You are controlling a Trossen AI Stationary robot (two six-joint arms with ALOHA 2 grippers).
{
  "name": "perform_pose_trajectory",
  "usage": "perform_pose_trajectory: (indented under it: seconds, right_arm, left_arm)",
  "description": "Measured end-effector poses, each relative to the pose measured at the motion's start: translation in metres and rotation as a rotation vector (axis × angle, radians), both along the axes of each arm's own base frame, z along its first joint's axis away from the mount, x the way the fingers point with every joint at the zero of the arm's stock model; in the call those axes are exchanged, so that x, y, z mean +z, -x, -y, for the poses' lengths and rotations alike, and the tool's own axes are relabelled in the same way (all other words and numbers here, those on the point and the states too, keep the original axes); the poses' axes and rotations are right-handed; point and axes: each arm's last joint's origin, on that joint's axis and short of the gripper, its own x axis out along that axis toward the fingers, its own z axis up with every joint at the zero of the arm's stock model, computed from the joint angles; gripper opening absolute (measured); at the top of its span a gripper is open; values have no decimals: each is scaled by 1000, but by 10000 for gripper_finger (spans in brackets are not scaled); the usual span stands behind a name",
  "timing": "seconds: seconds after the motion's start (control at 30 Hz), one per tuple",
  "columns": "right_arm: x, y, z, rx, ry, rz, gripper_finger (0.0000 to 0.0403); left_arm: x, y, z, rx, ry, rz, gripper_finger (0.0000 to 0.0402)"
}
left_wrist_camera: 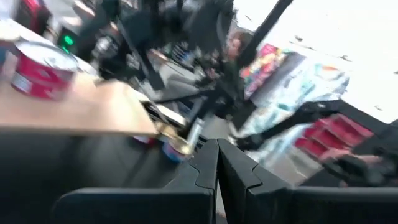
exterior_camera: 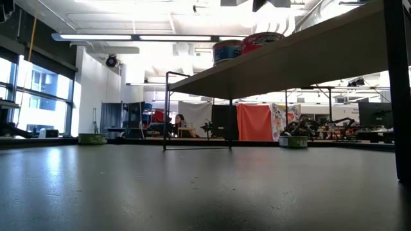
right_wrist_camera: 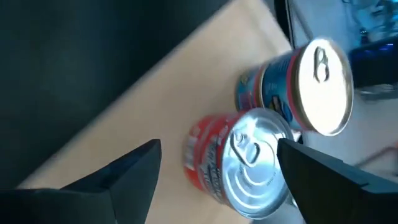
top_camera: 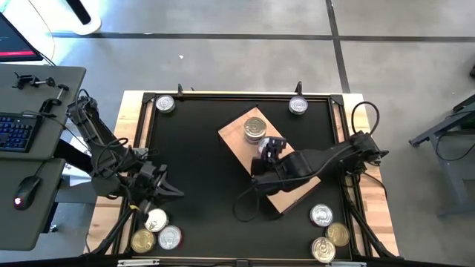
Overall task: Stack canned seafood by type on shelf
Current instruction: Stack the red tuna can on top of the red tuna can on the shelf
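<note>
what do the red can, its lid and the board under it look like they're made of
Red can: probably metal with a glossy printed red label around its side. Its lid: bright bare metal, shiny, with pressed rings and a pull tab. Board: looks like light wood or plywood, matte pale tan, with a straight cut edge.

We list a light-brown wooden board carrying three round tins, two of them stacked. One — a red-labelled tin with a silver pull-tab lid — sits between the dark fingers of the right gripper, whose jaws stand wide with clear gaps either side. Just beside it is a blue-labelled tin with a silver pull-tab lid — contact uncertain. Black table surface borders the board.
</note>
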Motion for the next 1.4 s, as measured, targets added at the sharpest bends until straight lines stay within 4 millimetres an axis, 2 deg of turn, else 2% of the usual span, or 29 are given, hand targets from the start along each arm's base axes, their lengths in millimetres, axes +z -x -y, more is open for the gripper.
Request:
perform_pose_trajectory:
  seconds: [0.2,0.33,0.43,0.57,0.67,0.73,0.87,0.9,0.93,1.03,1.23,1.4]
  right_arm:
    - [31,-8,-19,-73,-223,300,312]
    - [41,-15,-46,38,-448,424,312]
    - [45,-20,-67,136,-546,491,312]
    - [32,-31,-85,137,-583,513,305]
    - [11,-43,-91,104,-572,478,266]
    - [-8,-53,-97,99,-549,439,213]
    - [-48,-71,-108,95,-546,346,52]
    - [-56,-74,-111,103,-562,330,27]
    - [-62,-78,-114,109,-578,320,18]
    - [-71,-82,-123,133,-618,319,25]
    - [-72,-77,-134,166,-634,307,4]
    - [-73,-74,-139,178,-638,297,2]
  left_arm:
    - [-18,-3,21,-140,-24,-81,0]
    - [-49,-10,49,-273,16,-239,0]
    - [-76,-10,76,-402,75,-399,0]
    - [-101,4,113,-511,119,-560,0]
    - [-113,17,132,-498,118,-606,0]
    - [-126,24,136,-419,99,-658,0]
    - [-159,29,133,-284,22,-818,0]
    - [-166,29,131,-259,-2,-858,0]
    - [-173,29,129,-231,-26,-889,0]
    - [-185,27,126,-160,-57,-935,0]
    - [-191,22,124,-78,-72,-889,0]
    - [-193,11,111,-1,-142,-892,0]
